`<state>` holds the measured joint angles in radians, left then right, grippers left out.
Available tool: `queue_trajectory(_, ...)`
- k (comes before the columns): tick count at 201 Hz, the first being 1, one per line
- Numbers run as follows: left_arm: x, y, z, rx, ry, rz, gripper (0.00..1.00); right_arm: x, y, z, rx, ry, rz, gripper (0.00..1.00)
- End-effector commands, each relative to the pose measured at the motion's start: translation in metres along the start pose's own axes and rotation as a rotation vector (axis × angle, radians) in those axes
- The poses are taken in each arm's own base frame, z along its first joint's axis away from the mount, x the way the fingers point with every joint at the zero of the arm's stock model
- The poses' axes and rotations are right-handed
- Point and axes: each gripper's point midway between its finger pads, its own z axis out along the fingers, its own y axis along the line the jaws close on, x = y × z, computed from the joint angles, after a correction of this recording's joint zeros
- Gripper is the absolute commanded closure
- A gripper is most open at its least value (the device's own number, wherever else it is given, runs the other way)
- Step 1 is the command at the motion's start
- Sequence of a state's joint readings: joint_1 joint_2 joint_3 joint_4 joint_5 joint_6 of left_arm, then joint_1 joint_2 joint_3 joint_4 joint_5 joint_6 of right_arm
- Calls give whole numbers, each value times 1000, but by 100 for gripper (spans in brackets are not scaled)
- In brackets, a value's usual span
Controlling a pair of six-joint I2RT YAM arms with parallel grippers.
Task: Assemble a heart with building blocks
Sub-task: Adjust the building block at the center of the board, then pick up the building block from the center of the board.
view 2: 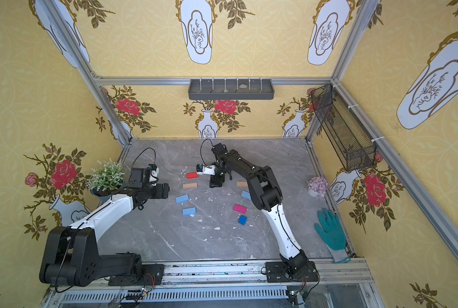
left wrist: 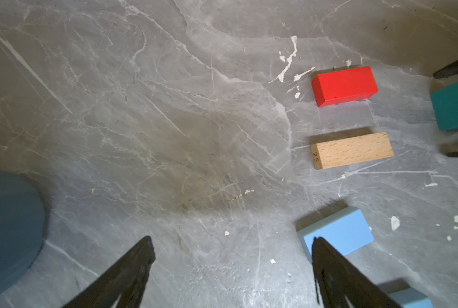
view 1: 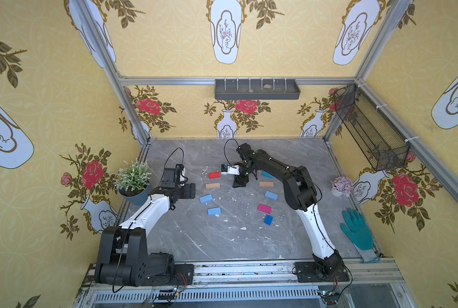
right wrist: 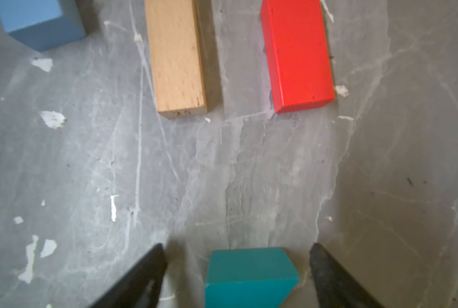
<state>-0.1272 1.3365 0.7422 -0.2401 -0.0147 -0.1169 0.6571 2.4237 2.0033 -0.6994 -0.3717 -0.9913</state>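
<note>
My left jaws gape empty; right jaws stand wide astride the teal block (right wrist: 249, 274): light, hard, likely slick; I'd pinch its flat sides.

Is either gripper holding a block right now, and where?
Nothing is held. Right gripper stands open astride the teal wedge-shaped block, gaps both sides; left gripper open, empty.

Red block (left wrist: 344, 86) near seemingly teal block (left wrist: 453, 106)

Tan rectangular wooden block (left wrist: 353, 149), lying flat: small dark numeral 25 printed on its short end face, legible in left wrist view. Faint marks on the opposite end face in right wrist view: illegible.
</note>
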Motion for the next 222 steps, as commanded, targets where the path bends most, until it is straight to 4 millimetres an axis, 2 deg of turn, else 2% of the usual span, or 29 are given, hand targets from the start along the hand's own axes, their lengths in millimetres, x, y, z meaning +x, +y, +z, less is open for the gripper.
queue_trajectory(1, 1, -1, 1, 9, -2, -9, 6, 2, 0, 0, 0, 13, 132, 2)
queue_trajectory(51, -3, -1, 2, 12, -6, -6, 6, -8, -29, -9, 123, 2, 510, 2)
queue_trajectory(54, -3, -1, 3, 12, -6, -6, 6, -14, -39, -17, 154, -17, 525, 3)
queue_trajectory(64, -3, -1, 3, 12, -6, -5, 6, -17, -51, -27, 215, -32, 636, 2)
queue_trajectory(86, -5, -1, 3, 9, -6, -2, 6, -28, -66, -57, 325, -84, 827, 2)
queue_trajectory(102, -4, -1, 4, 9, -2, 2, 6, -48, -66, -83, 405, -134, 900, 2)
queue_trajectory(116, -6, 0, 3, 8, -5, -1, 6, -51, -59, -88, 468, -152, 962, 2)
queue_trajectory(128, -7, 0, 4, 7, -6, -2, 6, -43, -55, -84, 491, -182, 1099, 2)
queue_trajectory(141, -9, 0, 5, 10, -8, -2, 6, -42, -44, -67, 316, -202, 1190, 0)
queue_trajectory(150, -10, 0, 5, 10, -7, -2, 6, -30, -42, -55, 254, -139, 1286, 18)
queue_trajectory(156, -11, 0, 4, 11, -10, -3, 6, -21, -39, -44, 249, -83, 1318, 21)
queue_trajectory(192, -11, -1, 4, 12, -7, -2, 6, -25, -30, -27, 312, 34, 1239, 19)
queue_trajectory(222, -11, -1, 4, 14, -6, 0, 6, -17, -17, -19, 299, 113, 1200, 24)
